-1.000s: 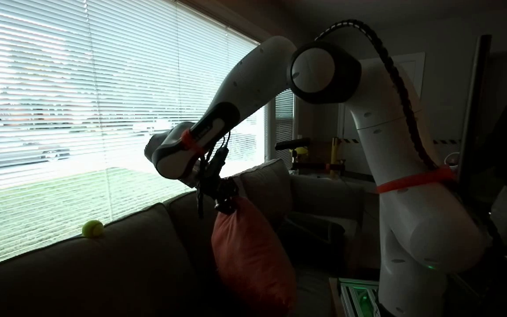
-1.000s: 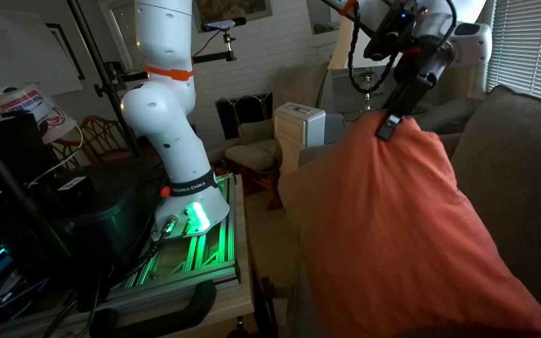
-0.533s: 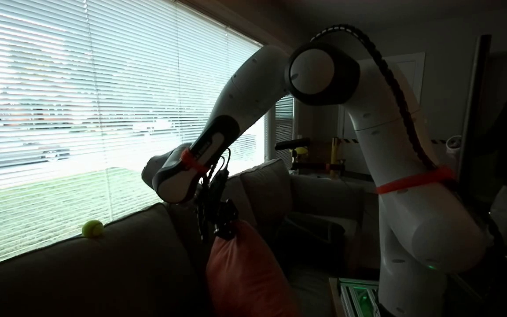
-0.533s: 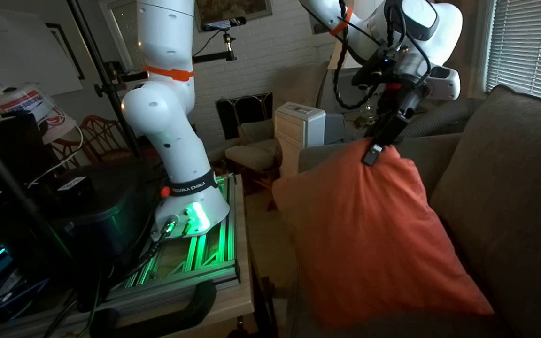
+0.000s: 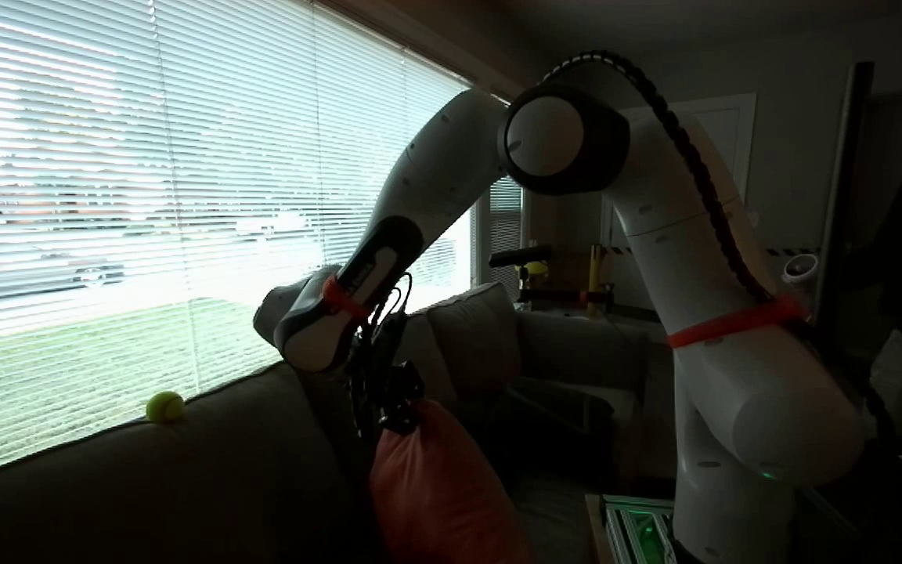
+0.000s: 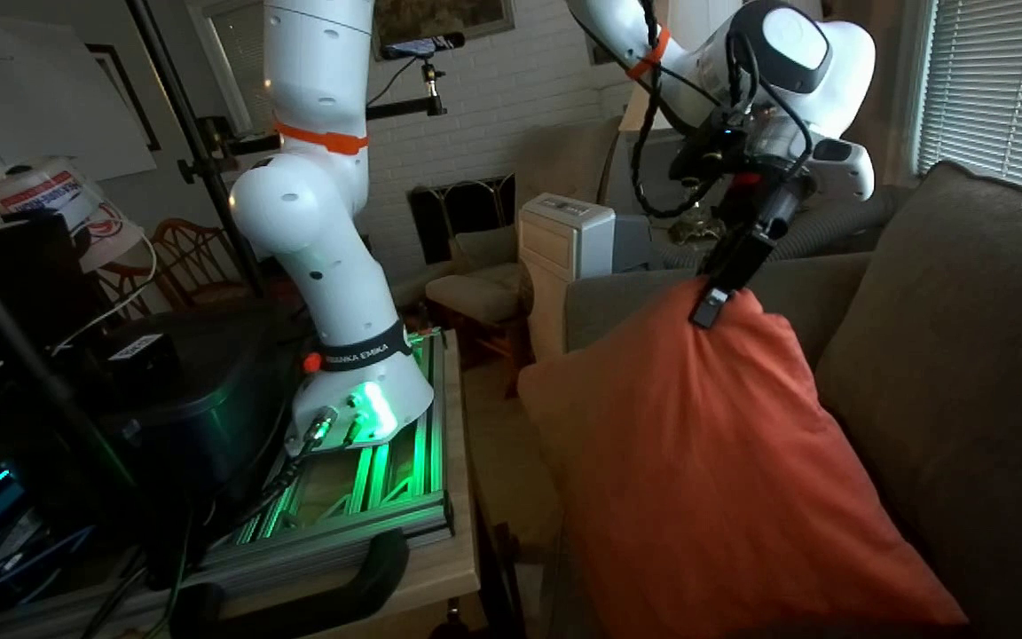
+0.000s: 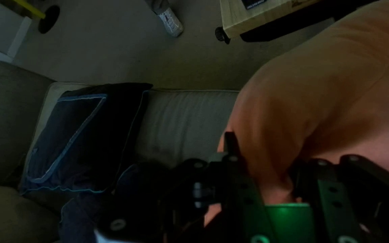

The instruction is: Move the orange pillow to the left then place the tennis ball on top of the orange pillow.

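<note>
The orange pillow hangs upright below my gripper at the sofa, pinched at its top corner. In an exterior view the pillow fills the lower right, and my gripper bunches the fabric into folds. Its lower edge is cut off in both exterior views, so I cannot tell whether it rests on the seat. In the wrist view the pillow's fabric is bunched between the jaws. The yellow-green tennis ball sits on top of the sofa back, apart from the gripper; it is out of the wrist view.
Grey sofa back cushions stand beside the pillow, with the window blinds behind. A dark pillow with blue trim lies on the seat. The robot's wooden table corner and a person's shoe show in the wrist view.
My gripper has come down with the orange pillow still in its jaws, most of it in the first half second, then only slightly. The tennis ball has not moved.
</note>
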